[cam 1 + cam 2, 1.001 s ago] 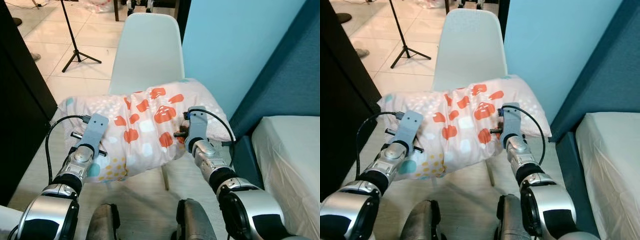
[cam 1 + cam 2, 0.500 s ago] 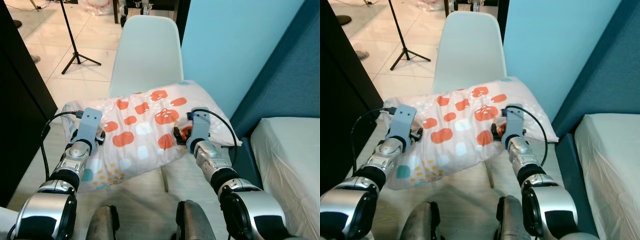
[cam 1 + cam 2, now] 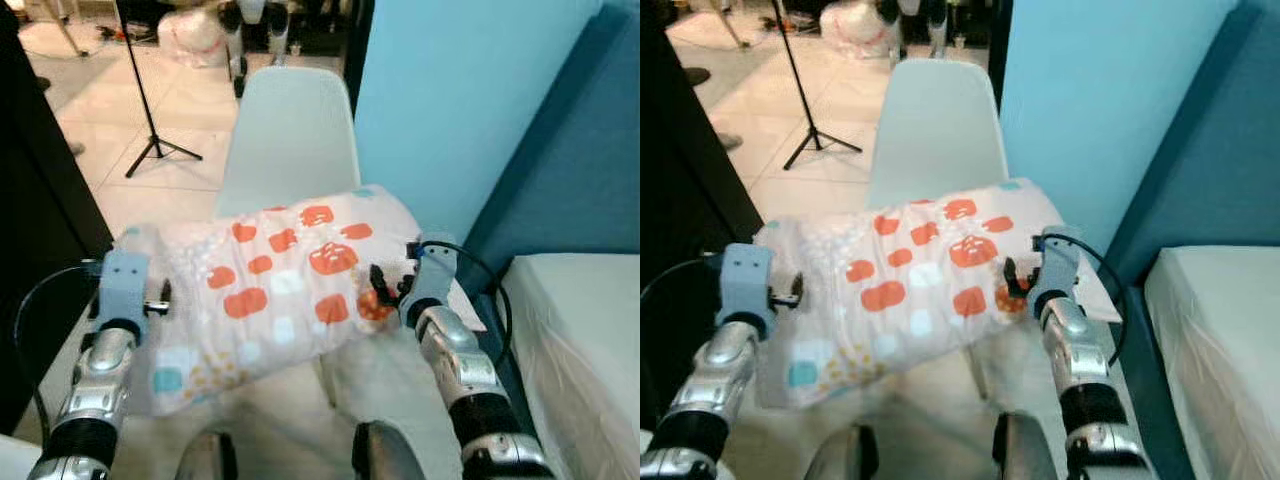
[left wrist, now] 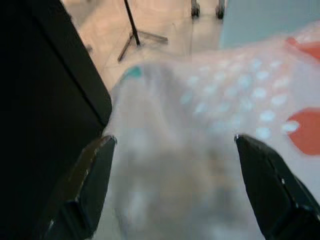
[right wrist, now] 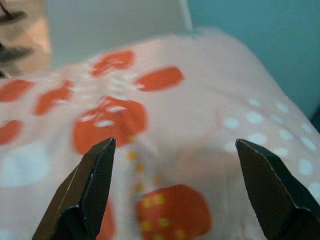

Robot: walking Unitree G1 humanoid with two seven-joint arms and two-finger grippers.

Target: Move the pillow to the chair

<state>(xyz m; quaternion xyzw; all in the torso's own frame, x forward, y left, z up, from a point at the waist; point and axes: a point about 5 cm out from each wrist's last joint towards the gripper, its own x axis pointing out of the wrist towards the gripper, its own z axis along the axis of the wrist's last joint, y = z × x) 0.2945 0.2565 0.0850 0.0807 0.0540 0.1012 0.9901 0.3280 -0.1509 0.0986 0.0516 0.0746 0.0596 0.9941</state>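
Note:
A white pillow (image 3: 270, 290) printed with orange and pale patches lies across the seat of the white chair (image 3: 290, 130), overhanging it on both sides. At the pillow's left end is my left gripper (image 3: 155, 296), open, its fingers (image 4: 95, 175) spread wide with the pillow cloth (image 4: 200, 130) just beyond them and nothing between. At the pillow's right end my right gripper (image 3: 385, 285) is open too. Its fingers (image 5: 95, 185) stand wide apart in front of the orange patches (image 5: 110, 120) without pinching the cloth.
A tall black cabinet (image 3: 40, 230) stands close on my left. A blue wall (image 3: 450, 110) and a white mattress (image 3: 580, 340) flank the right. A black tripod stand (image 3: 145, 100) and a white bag (image 3: 190, 30) sit on the tiled floor behind the chair.
Both grippers have drawn apart, off the pillow's top to its two ends. The pillow has settled flatter on the seat. The camera has tilted up a little.

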